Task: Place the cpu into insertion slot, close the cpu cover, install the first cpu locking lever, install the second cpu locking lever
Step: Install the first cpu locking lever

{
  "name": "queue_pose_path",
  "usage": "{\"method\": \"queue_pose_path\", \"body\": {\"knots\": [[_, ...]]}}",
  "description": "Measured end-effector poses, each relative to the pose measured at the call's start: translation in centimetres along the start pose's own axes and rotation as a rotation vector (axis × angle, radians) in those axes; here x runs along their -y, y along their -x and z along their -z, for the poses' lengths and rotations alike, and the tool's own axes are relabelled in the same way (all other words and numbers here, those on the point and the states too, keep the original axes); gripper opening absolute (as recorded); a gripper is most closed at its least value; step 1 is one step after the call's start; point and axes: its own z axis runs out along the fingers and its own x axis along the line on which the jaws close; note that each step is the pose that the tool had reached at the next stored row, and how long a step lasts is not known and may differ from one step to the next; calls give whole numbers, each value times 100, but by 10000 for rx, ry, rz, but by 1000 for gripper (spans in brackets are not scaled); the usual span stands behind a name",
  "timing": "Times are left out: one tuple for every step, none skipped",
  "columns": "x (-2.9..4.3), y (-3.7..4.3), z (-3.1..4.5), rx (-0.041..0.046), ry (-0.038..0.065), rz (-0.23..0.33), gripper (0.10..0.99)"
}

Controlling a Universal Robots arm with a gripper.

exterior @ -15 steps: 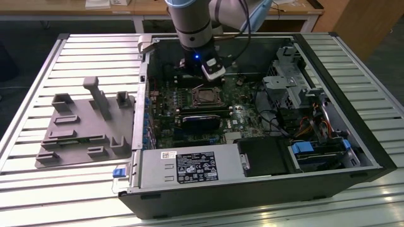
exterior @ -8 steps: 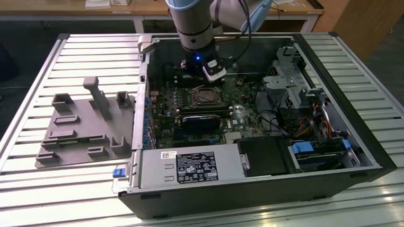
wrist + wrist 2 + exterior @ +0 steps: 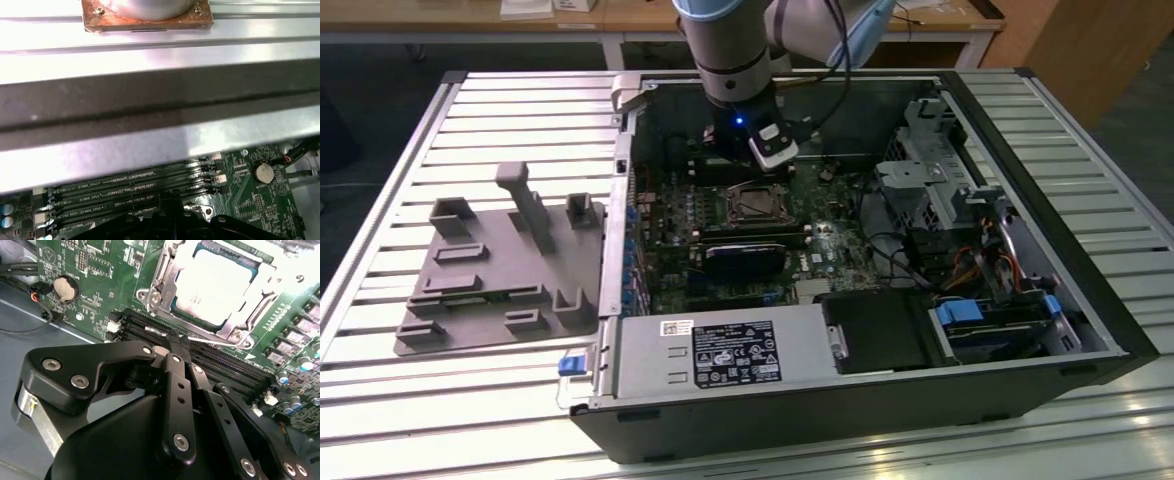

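Exterior view: open computer case [image 3: 1067,300] lying on the slatted bench [image 3: 400,420]. The arm comes down from top centre. The insertion slot [image 3: 754,203] is just above frame centre, and a grey moulded fixture [image 3: 494,270] sits at left.

Second wrist view: the cpu [image 3: 215,285] is seated in the slot, pale face up. The cpu cover [image 3: 227,330] lies flat over it, with the chip showing through the window.

End effector [image 3: 177,342]: fingertips drawn together with no visible gap, poised over the memory slots [image 3: 145,327] just beside the socket's edge. A thin bright rod, judged to be a locking lever [image 3: 220,342], runs from the tips along that edge. It is not actually pinched.

Handling notes (judgement):
- The chip is light, rigid and thin, and its contacts are easily damaged. Hold it by opposite edges only.
- The cover is thin sheet metal. It is stiff but can bend, so press on the frame, not the window.
- The lever is springy steel wire, smooth and likely to slip. It is best held near its free end, with the grip square across the rod.
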Motion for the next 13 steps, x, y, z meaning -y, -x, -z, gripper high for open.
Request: {"method": "queue_pose_path", "body": {"knots": [[-2,-1,-5,4,-5,-7,106],[-2,-2,-8,8,-13,-22,106],[-1,-3,-12,19,-27,-63,106],[-1,-4,-16,34,-41,-122,106],[-1,-5,-20,50,-56,-191,106],[-3,-6,-25,71,-72,-272,106],[-5,-8,-30,93,-87,-359,106],[-7,-9,-35,114,-106,-449,106],[-9,-11,-39,137,-122,-538,106],[-12,-12,-44,161,-141,-635,106],[-13,-14,-48,184,-158,-727,106],[-14,-15,-52,206,-175,-820,106],[-15,-16,-58,250,-211,-994,106]]}}
